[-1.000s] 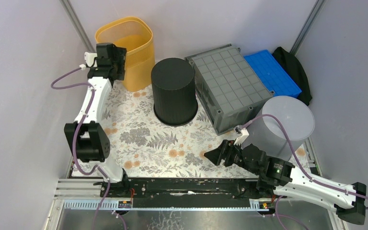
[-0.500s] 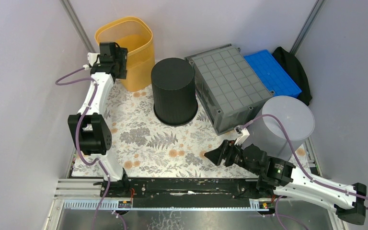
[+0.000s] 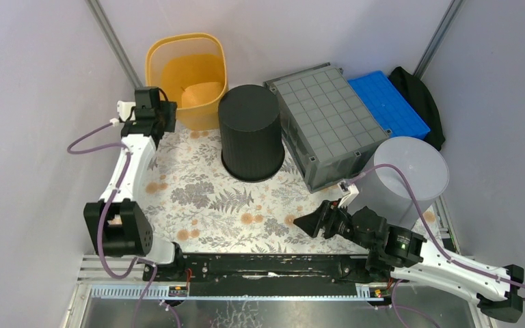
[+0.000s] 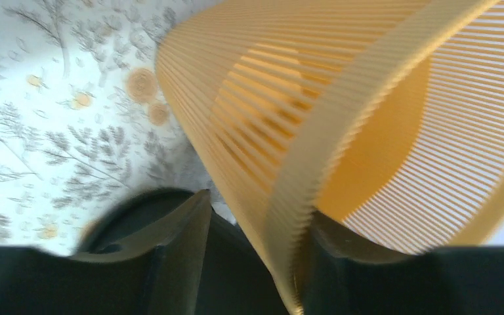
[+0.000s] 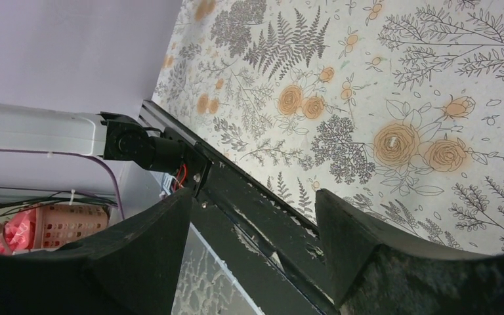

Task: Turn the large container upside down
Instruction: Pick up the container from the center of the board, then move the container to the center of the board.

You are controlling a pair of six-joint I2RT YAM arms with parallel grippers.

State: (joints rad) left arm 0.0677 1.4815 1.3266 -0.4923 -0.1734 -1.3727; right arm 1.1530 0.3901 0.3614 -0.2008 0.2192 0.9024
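The large container (image 3: 328, 126), the yellow basket, sits toward the bench's (image 3: 205, 198) far left corner, opening still facing up; the gridded crate's long axis runs slantwise from the far edge toward the right edge. The right hand (image 3: 301, 222) is the nearer one, lying by the near edge with the crate just beyond it; its fingers are spread wide and hold nothing. The left hand (image 3: 156, 102) is well apart at the far left, by the yellow basket (image 3: 186, 75), with a black bucket (image 3: 249, 133) between it and the crate. Only the top view shows the crate; the left wrist view adds that the fingers stand apart astride the basket's rim, with a gap on one side; contact on the other I cannot tell.
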